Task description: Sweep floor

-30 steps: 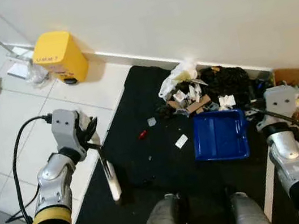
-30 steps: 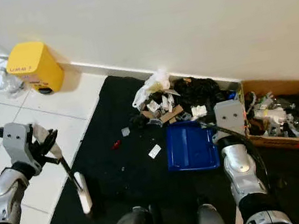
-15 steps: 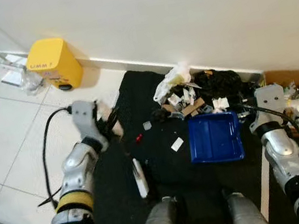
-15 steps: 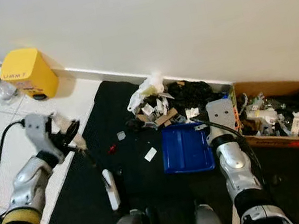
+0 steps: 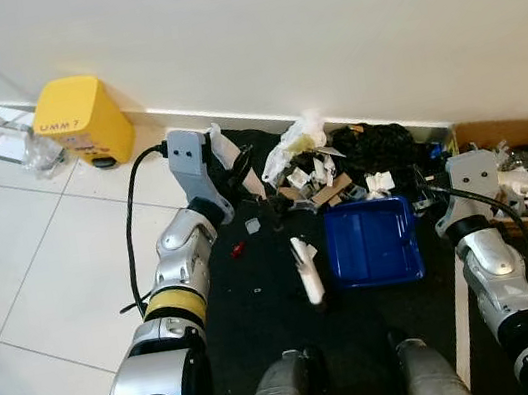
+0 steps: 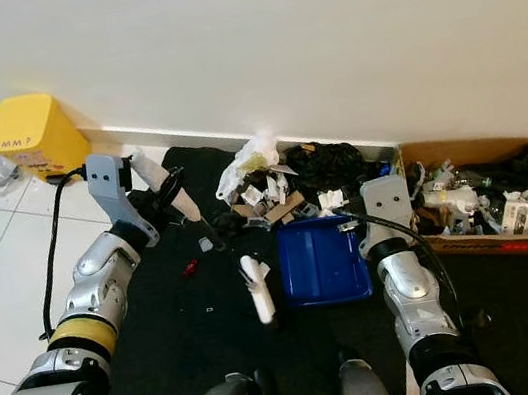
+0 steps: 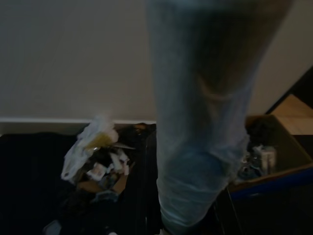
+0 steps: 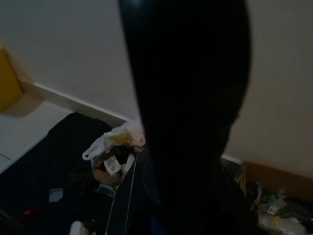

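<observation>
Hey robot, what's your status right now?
Left end effector gripping brush. Right end effector at blue dustpan. Trash pile against the wall.

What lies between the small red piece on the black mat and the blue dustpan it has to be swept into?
The white brush head lies on the black mat, between the red piece and the blue dustpan. The left gripper holds the brush by its handle; a small white card, partly hidden by the brush head, also sits in that gap.
</observation>
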Available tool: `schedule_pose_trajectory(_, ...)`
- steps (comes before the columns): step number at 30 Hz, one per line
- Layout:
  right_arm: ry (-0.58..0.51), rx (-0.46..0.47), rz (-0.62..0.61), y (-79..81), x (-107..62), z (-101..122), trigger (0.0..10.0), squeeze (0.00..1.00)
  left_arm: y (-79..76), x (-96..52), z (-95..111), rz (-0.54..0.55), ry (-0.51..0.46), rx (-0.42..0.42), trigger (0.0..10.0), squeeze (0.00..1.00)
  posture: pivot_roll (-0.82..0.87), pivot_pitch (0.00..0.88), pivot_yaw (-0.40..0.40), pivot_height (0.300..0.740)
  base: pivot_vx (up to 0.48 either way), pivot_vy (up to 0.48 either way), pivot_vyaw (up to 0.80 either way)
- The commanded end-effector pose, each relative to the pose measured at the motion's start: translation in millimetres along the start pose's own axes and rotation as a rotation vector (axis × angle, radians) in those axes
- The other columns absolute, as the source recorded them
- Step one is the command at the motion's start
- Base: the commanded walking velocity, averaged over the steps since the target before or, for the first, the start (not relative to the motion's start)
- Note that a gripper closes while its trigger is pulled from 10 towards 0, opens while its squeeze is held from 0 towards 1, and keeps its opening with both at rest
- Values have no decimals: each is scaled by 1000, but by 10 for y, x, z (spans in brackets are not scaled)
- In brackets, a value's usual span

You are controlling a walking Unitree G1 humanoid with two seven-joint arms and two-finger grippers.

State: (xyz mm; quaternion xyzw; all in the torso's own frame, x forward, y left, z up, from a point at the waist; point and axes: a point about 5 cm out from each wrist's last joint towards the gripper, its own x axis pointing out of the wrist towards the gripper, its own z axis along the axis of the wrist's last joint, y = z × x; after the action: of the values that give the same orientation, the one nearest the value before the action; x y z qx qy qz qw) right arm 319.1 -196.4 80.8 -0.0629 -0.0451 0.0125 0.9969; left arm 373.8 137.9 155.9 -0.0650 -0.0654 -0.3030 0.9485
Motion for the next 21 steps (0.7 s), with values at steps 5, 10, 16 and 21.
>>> schedule_pose_trajectory(5,229,139,41,302,-346,-507,10000,0,339,-186,308,-15,0,103,10000,0,187,335,185,740,0,0,0)
schedule_pose_trajectory(10,192,148,46,334,-364,-484,10000,0,609,-437,434,-42,103,163,10000,0,201,343,189,740,0,0,0)
schedule_pose_trajectory(16,169,161,29,322,-377,-469,10000,0,728,-578,352,-17,195,167,10000,0,197,351,192,740,0,0,0)
schedule_pose_trajectory(21,133,145,17,352,-394,-436,10000,0,632,-549,74,5,265,147,10000,0,161,377,214,740,0,0,0)
